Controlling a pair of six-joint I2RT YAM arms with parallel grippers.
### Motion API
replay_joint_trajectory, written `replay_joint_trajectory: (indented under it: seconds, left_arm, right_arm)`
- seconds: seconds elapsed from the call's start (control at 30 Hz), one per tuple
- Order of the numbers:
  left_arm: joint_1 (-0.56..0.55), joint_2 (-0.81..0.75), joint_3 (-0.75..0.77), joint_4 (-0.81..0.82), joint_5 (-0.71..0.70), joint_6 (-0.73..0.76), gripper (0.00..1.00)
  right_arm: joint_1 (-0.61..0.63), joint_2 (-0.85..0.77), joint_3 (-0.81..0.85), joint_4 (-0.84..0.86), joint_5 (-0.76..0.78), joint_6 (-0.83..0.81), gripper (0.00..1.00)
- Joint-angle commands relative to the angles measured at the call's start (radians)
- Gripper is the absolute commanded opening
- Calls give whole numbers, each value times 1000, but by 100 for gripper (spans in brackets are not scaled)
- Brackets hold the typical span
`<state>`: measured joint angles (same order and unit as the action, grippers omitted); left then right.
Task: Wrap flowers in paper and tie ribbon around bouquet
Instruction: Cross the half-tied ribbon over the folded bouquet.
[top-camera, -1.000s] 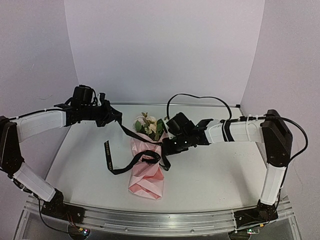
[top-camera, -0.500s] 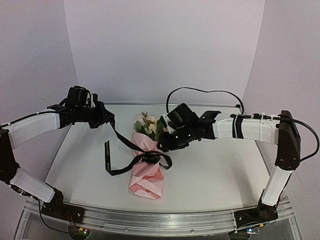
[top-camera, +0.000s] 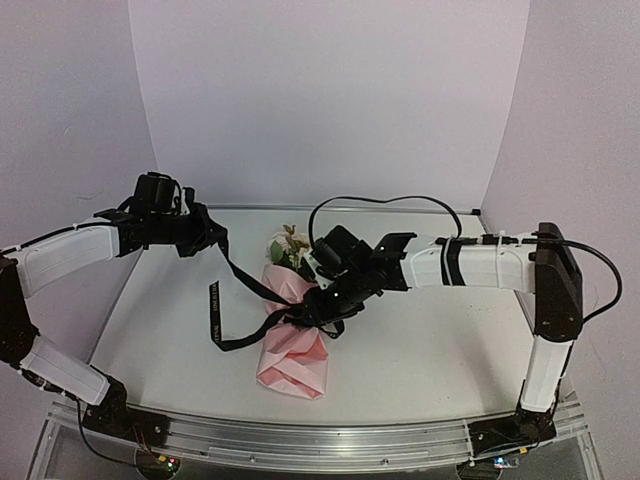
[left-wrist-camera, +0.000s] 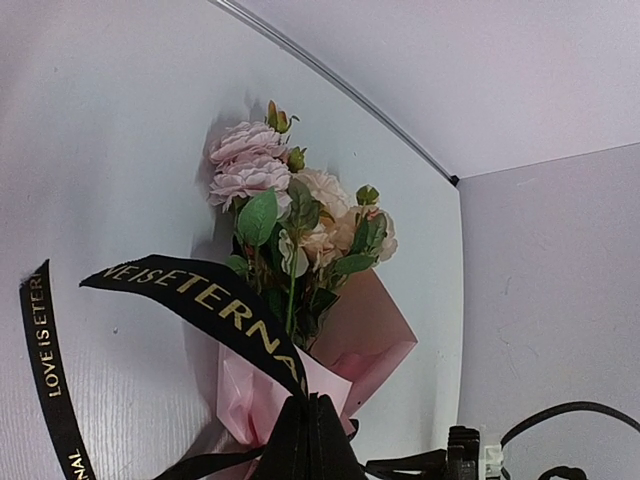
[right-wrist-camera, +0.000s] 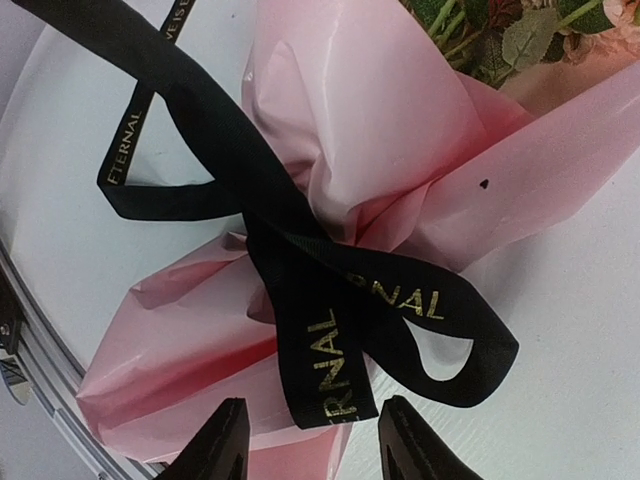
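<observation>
- Bouquet (top-camera: 286, 347) lies flat mid-table, between the two arms. Flowers (top-camera: 293, 247) are at the far end, the folded pink paper (top-camera: 300, 372) tail points toward the bases. Long axis runs roughly far-to-near.
- Ribbon (top-camera: 243, 272) is crossed over the paper's pinched waist; from here it doesn't look like a finished knot yet. One length rises taut up-left to the L gripper (top-camera: 214, 238). Another trails loose on the table (top-camera: 440, 340) left of the bouquet.
- L gripper: fingers closed tight on the ribbon; its wrist cam shows the band running right into the shut tips. It sits well apart from the waist, so treat it as your anchor, not your worker.
- R gripper (top-camera: 318, 312): fingers apart, holding nothing. It hangs right over the waist, so it's the nearer arm by far.
- Key relation, R wrist cam: the short tail w/ gold lettering lies straight ahead, its cut end between the two fingertips (right-wrist-camera: 216, 440) w/o touching either. The tail's long axis runs away from the tips toward the crossing. A small loop sits off to one side, ahead of the other finger.
- Judgement: the next grab wants the tail, not the loop. Thin paper lies right beneath, so close too deep & you'll likely pinch it too.
</observation>
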<state>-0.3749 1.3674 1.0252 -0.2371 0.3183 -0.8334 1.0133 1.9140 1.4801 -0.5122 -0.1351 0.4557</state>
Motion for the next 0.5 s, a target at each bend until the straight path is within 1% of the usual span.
replay_joint_trajectory:
  seconds: [0.0, 0.13, 0.23, 0.3, 0.47]
  left_arm:
    - [13, -28, 5, 0, -8, 28, 0]
    - [21, -35, -2, -4, -7, 31, 0]
    - [28, -41, -7, -10, -7, 38, 0]
    - [32, -47, -12, -17, -8, 45, 0]
    - [50, -82, -55, -39, -13, 87, 0]
  right_arm:
    - [1, 25, 73, -55, 47, -16, 38]
    - [2, 29, 91, -77, 64, -24, 25]
    - [1, 28, 105, -95, 80, -26, 9]
    - [1, 25, 117, -105, 90, -26, 1]
    - [0, 17, 156, -109, 117, -20, 0]
